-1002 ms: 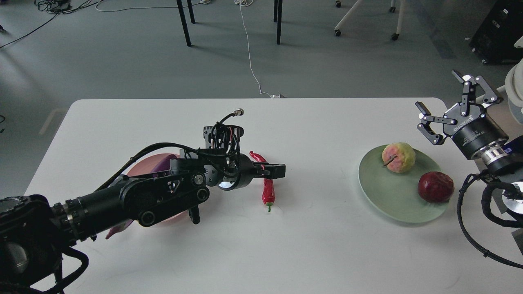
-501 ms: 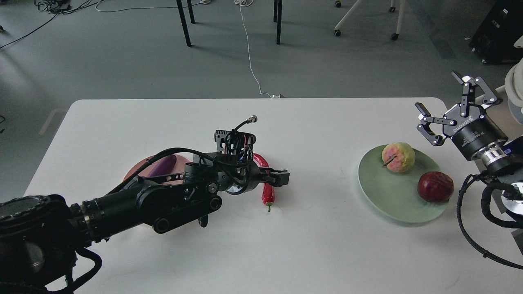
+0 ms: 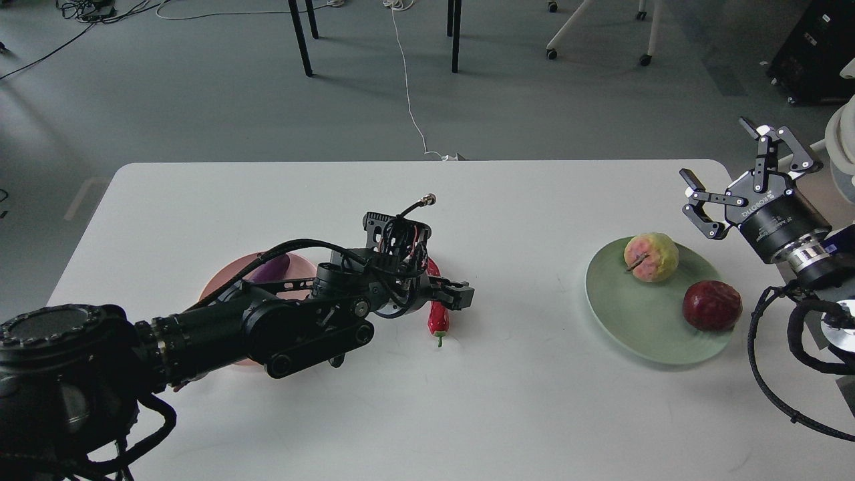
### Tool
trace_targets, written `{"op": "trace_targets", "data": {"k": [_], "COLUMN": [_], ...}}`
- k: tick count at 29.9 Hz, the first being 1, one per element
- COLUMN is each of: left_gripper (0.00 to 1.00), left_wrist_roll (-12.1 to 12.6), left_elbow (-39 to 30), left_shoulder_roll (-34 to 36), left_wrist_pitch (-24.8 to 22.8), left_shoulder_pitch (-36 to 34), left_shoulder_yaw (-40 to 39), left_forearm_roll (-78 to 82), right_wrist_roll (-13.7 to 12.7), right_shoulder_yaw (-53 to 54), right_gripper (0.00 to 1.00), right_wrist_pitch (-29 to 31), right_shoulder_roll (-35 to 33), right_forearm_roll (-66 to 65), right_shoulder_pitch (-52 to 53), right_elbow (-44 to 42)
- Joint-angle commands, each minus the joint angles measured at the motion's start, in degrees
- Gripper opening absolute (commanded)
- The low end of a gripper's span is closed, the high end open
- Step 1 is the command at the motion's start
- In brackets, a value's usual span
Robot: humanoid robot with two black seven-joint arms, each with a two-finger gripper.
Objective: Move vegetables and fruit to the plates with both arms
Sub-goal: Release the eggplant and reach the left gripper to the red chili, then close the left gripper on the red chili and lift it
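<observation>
The red chili pepper [image 3: 438, 319] lies on the white table [image 3: 507, 401] at the middle. My left gripper [image 3: 462, 294] is right over its middle, fingers pointing right; they look dark and I cannot tell them apart. The purple eggplant [image 3: 270, 268] lies on the pale pink plate [image 3: 219, 286], mostly hidden by my left arm. The yellow-green fruit [image 3: 651, 256] and the dark red fruit [image 3: 712, 305] sit on the pale green plate [image 3: 641, 321] at the right. My right gripper [image 3: 716, 149] is open and empty, above the table's far right corner, behind that plate.
Chair and table legs [image 3: 300, 37] and a white cable [image 3: 409, 87] are on the floor beyond the table's far edge. A black cabinet [image 3: 818, 53] stands at the far right.
My left arm has reached further right and come lower over the chili pepper, its wrist now covering the pepper's upper part. The right arm and the fruits have not moved.
</observation>
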Motion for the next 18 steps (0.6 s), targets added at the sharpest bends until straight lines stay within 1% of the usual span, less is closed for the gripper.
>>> {"op": "trace_targets", "data": {"k": [1, 3, 6, 7, 9, 10, 14, 18], "left_gripper": [0.95, 0.90, 0.73, 0.64, 0.41, 0.33, 0.15, 0.08], "left_wrist_roll": [0.24, 0.24, 0.33, 0.33, 0.85, 1.20, 2.87, 3.32], "left_elbow": [0.08, 0.16, 0.17, 0.17, 0.16, 0.17, 0.34, 0.34], "left_shoulder_roll": [0.06, 0.06, -0.02, -0.03, -0.20, -0.38, -0.99, -1.70], "left_wrist_pitch": [-0.14, -0.32, -1.11, -1.46, -1.64, -1.64, -1.55, -1.55], "left_shoulder_pitch": [0.42, 0.51, 0.51, 0.51, 0.42, 0.42, 0.33, -0.11], "left_shoulder_yaw": [0.17, 0.08, 0.08, 0.08, 0.08, 0.08, -0.01, -0.09], "left_forearm_roll": [-0.04, -0.04, -0.04, -0.04, -0.04, -0.04, -0.12, -0.39], "right_wrist_roll": [0.00, 0.00, 0.00, 0.00, 0.00, 0.00, 0.00, 0.00], "right_shoulder_yaw": [0.04, 0.04, 0.04, -0.05, -0.05, -0.05, -0.05, -0.05], "right_gripper": [0.99, 0.99, 0.99, 0.99, 0.99, 0.99, 0.99, 0.99], "right_wrist_pitch": [0.00, 0.00, 0.00, 0.00, 0.00, 0.00, 0.00, 0.00], "right_shoulder_roll": [0.00, 0.00, 0.00, 0.00, 0.00, 0.00, 0.00, 0.00], "right_forearm_roll": [0.00, 0.00, 0.00, 0.00, 0.00, 0.00, 0.00, 0.00], "right_shoulder_pitch": [0.00, 0.00, 0.00, 0.00, 0.00, 0.00, 0.00, 0.00], "right_elbow": [0.00, 0.00, 0.00, 0.00, 0.00, 0.00, 0.00, 0.00]}}
